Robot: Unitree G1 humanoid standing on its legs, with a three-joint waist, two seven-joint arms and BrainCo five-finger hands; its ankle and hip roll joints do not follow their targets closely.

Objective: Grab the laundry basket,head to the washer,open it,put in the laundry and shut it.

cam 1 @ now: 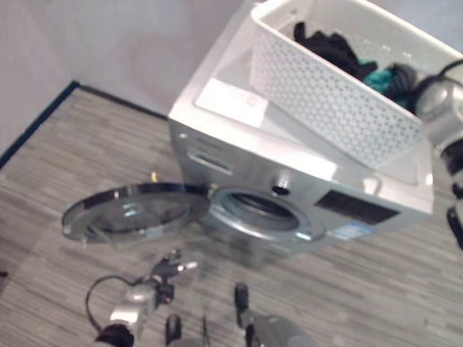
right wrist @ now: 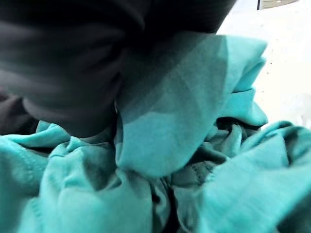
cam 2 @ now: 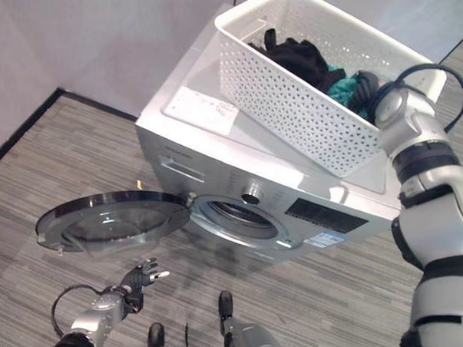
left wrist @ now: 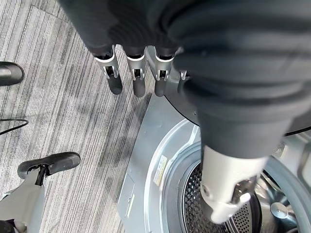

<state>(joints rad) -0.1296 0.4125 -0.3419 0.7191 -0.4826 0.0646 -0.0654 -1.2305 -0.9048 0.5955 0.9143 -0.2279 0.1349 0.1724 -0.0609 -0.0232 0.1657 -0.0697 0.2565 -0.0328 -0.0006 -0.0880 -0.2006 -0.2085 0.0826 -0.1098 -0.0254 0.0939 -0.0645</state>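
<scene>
The soft, light teal cloth in the white perforated plastic basket is best bunched; the right hand's grip cannot be told. The left hand is held spread.

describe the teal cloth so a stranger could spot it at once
Find the washer, then the white basket on its top. The teal cloth lies inside, at the end where the right arm reaches in, bright beside the black clothes.

Head eyes look down on the washer (wrist cameras close-up).
</scene>
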